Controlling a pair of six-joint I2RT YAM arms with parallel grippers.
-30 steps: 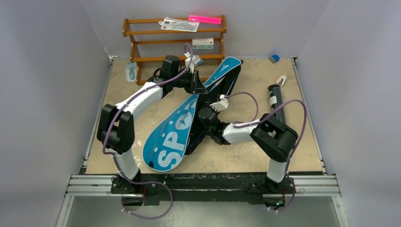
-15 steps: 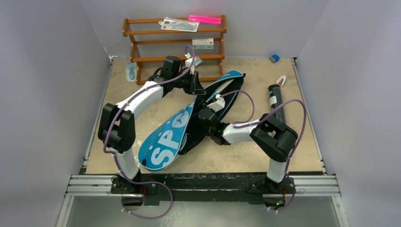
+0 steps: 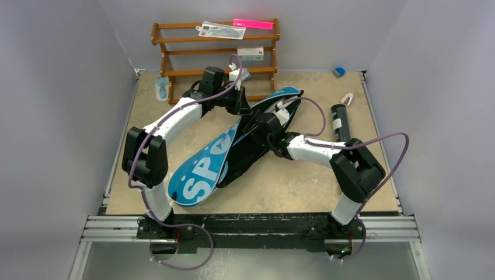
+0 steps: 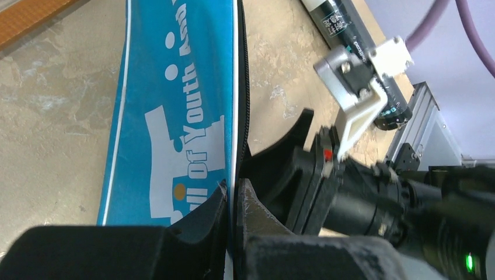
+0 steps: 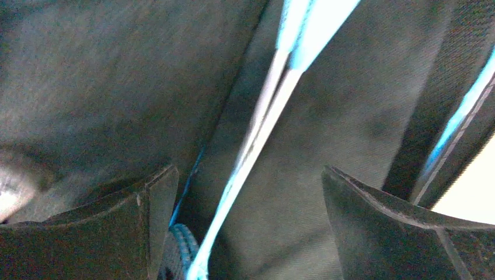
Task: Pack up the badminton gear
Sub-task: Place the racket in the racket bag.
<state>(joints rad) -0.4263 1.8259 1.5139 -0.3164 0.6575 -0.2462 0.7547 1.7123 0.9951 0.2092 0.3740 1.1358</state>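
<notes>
A blue racket-shaped fabric bag lettered SPORT (image 3: 201,175) lies slantwise on the tan tabletop (image 3: 292,181), its long axis running near-left to far-right. The left gripper (image 4: 230,195) has its jaws pinching the bag's top flap edge. The right gripper (image 5: 248,175), jaws spread, hangs inside the opening, directly over what looks like a light-blue racket shaft (image 5: 274,99) lying along the bag.
</notes>
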